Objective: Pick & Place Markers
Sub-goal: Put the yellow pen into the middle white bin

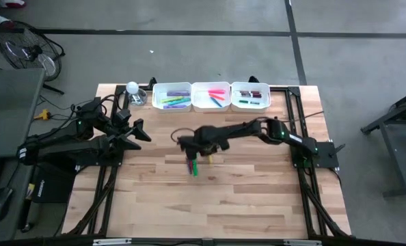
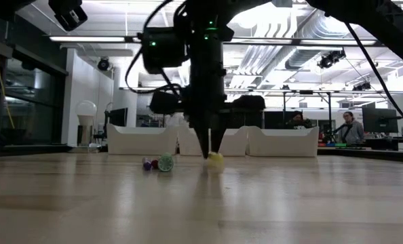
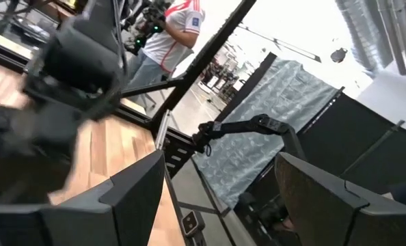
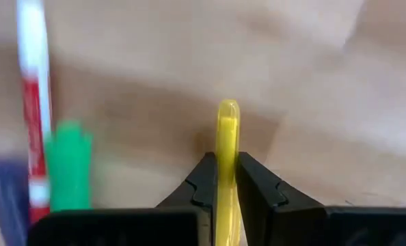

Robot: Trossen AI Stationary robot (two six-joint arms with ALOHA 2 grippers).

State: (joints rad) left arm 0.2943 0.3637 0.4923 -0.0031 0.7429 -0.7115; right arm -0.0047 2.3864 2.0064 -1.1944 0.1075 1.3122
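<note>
The wooden desk (image 1: 258,198) carries three white trays along its 12 o'clock edge. The left tray (image 1: 171,96) holds green, yellow and purple markers, the middle tray (image 1: 210,96) pink, orange-pink and blue ones, the right tray (image 1: 250,96) dark red and green ones. Near the desk's centre the right gripper (image 4: 220,179) is clamped on a thin yellow marker (image 4: 225,147) lying on the wood. Green (image 4: 69,164) and red (image 4: 32,102) markers lie just beside it. The left gripper (image 1: 140,131) hangs at 9 o'clock, fingers spread.

No legible text, label, brand, number or sign appears in any view; markings on the equipment are too small to read.
</note>
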